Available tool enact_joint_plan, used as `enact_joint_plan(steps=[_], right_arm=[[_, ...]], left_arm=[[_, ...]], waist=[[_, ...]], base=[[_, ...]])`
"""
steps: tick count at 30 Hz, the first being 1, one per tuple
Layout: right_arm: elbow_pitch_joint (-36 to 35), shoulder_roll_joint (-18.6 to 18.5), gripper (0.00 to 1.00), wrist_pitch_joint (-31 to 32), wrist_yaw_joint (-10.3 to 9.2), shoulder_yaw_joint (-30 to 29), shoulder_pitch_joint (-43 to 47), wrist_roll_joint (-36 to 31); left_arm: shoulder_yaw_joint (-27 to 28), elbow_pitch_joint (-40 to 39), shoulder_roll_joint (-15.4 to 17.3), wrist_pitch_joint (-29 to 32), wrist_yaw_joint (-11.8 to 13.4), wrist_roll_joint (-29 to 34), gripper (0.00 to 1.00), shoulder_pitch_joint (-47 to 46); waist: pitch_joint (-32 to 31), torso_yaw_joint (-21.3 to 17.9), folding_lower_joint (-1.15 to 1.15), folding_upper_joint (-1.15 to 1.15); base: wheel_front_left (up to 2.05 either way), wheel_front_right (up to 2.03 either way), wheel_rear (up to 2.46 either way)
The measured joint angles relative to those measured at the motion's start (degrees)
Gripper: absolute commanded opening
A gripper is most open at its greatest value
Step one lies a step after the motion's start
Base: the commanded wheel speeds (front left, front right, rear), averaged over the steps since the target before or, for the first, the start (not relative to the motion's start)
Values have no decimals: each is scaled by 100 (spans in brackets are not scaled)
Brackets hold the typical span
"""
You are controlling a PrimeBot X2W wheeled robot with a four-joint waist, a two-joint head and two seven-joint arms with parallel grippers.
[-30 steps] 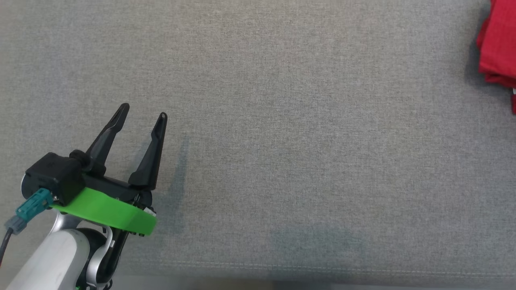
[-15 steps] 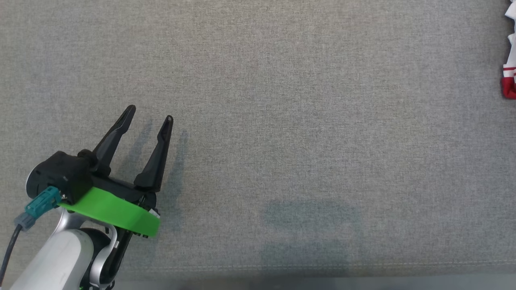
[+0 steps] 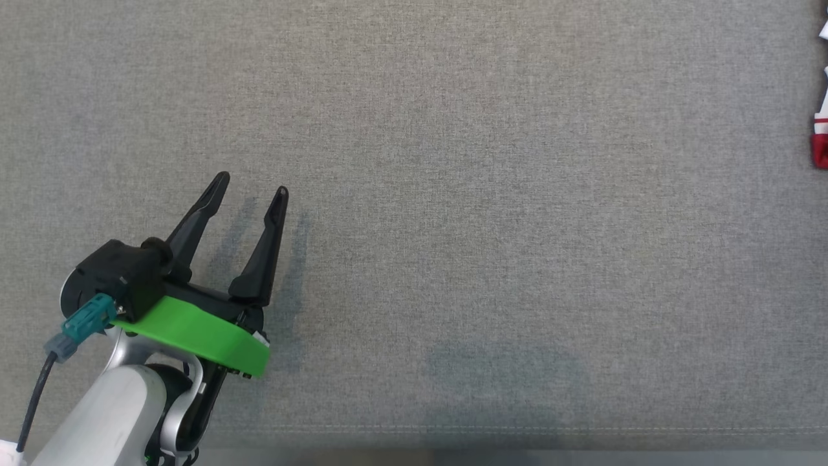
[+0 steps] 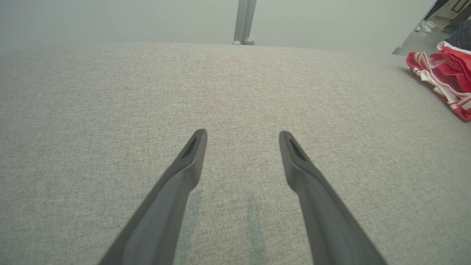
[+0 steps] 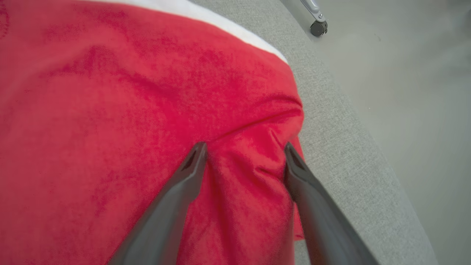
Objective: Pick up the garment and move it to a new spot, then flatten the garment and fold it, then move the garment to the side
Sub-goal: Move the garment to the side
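From the head: left gripper [image 3: 252, 182] spread wide above the grey cushion [image 3: 453, 194], with a sliver of red-and-white garment [image 3: 822, 150] at the far right edge. Along the left wrist: garment crumpled at far right. Along the right wrist: right gripper [image 5: 244, 145] parted wide, red cloth ridged between its tips.

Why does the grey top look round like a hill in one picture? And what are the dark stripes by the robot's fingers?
Left wrist view: the wide lens bends the flat grey top into a hump. Head view: the stripes are soft shadows that the left gripper casts on the cloth. Right wrist view: the red garment, very close, looks slightly soft.
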Motion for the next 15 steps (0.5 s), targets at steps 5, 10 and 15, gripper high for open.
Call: enact_joint_plan(steps=[5, 10, 15], right_arm=[[80, 3, 100, -294, 0, 126, 168, -282], [-268, 89, 100, -879, 0, 182, 177, -366], [-1099, 308, 100, -1679, 9, 218, 188, -459]], left_arm=[[18, 133, -33, -79, 0, 1, 100, 1], [282, 338, -125, -333, 0, 2, 100, 8], [746, 700, -143, -580, 0, 212, 100, 163]], waist=[[-155, -21, 0, 0], [-428, -69, 0, 0], [-774, -138, 0, 0]], base=[[0, 0, 0], [0, 0, 0], [0, 0, 0]])
